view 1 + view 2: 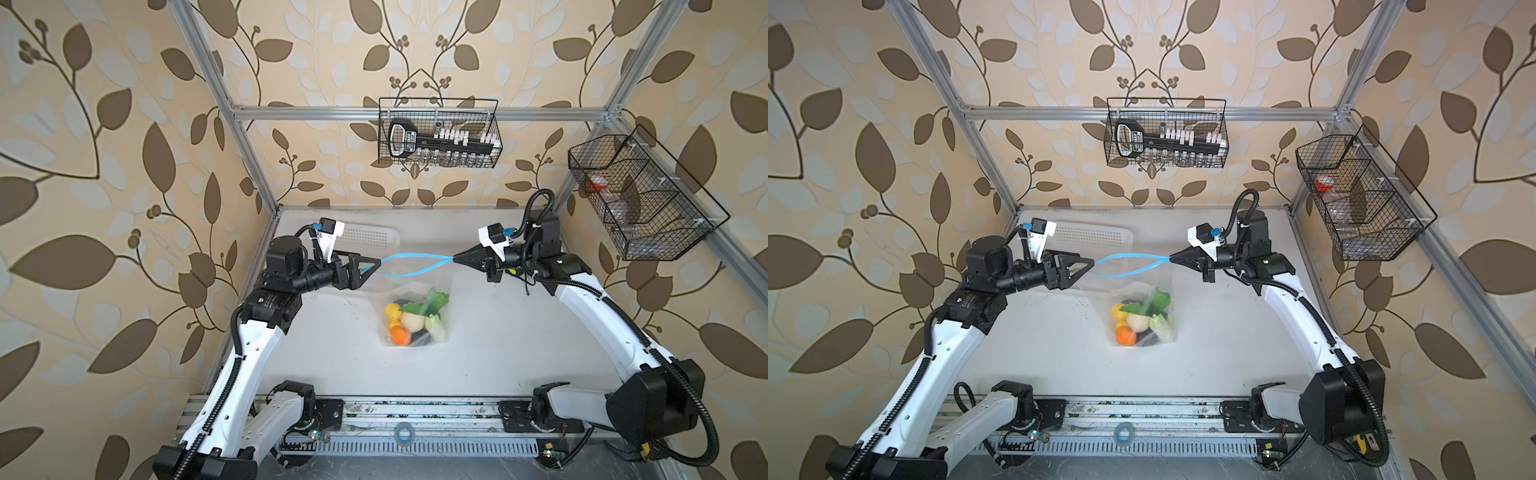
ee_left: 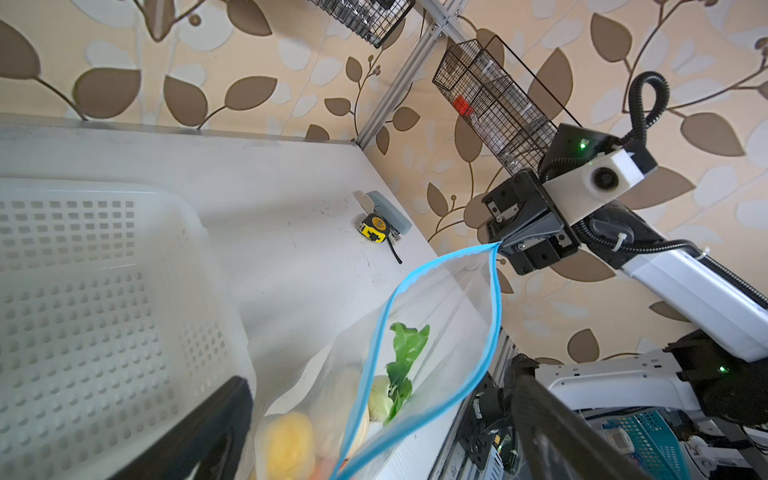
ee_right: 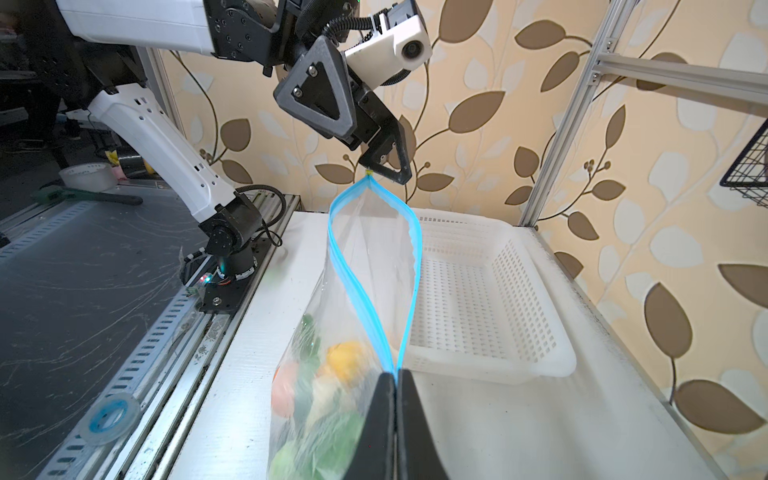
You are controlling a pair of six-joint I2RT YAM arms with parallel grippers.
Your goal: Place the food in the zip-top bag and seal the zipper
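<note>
Here, crinkly clear zip-top bag [image 1: 409, 287], wavy blue zipper [image 1: 415, 254], right tool [image 1: 456, 258] clamped on it, left tool [image 1: 371, 271] spread apart

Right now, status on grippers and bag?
Right gripper shut on end of zipper. Left gripper open at other end. Food in bag, mouth gaping, unsealed. Basket behind, not blocking.

The zip-top bag [image 1: 409, 291], strung from left claw [image 1: 370, 272] to right claw [image 1: 456, 258], barred the worktop's [image 1: 519, 332] middle, its mouth gaping open. The white basket [image 1: 370, 237] filled the far-left corner. The near side lay bare.
</note>
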